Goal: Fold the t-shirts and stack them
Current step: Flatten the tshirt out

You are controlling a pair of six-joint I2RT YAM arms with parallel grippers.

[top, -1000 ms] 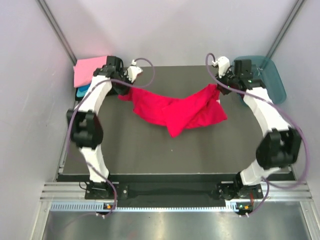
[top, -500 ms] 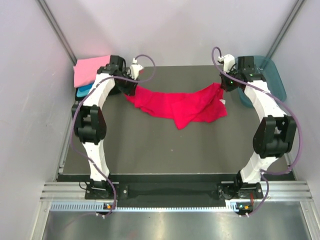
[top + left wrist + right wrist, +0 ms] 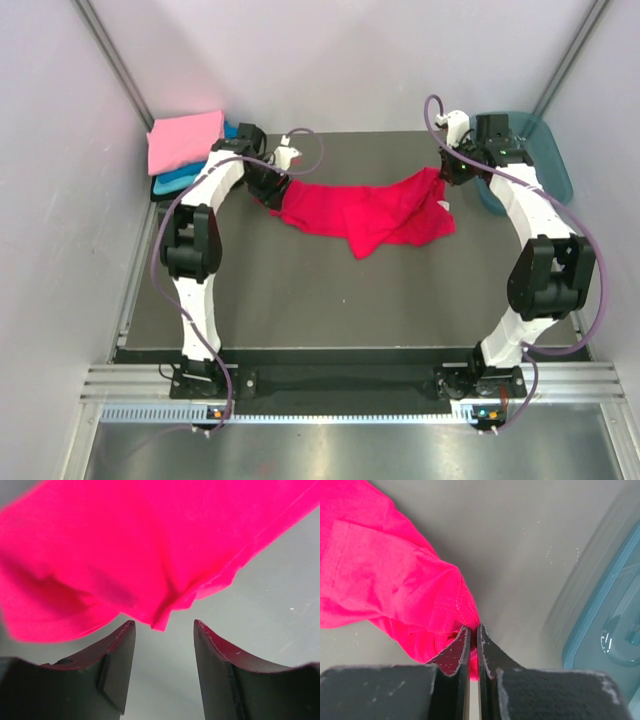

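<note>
One red t-shirt (image 3: 365,212) lies crumpled and unfolded at the counter's (image 3: 300,300) far middle; the right tool (image 3: 473,645) pinches its corner, the left tool (image 3: 162,645) stands spread. Pink (image 3: 186,140) and blue shirts (image 3: 178,180) sit stacked far-left.

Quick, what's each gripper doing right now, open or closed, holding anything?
Left gripper: open, nothing between its fingers, red t-shirt just beyond.
Right gripper: closed, pinching the red t-shirt's edge.
</note>
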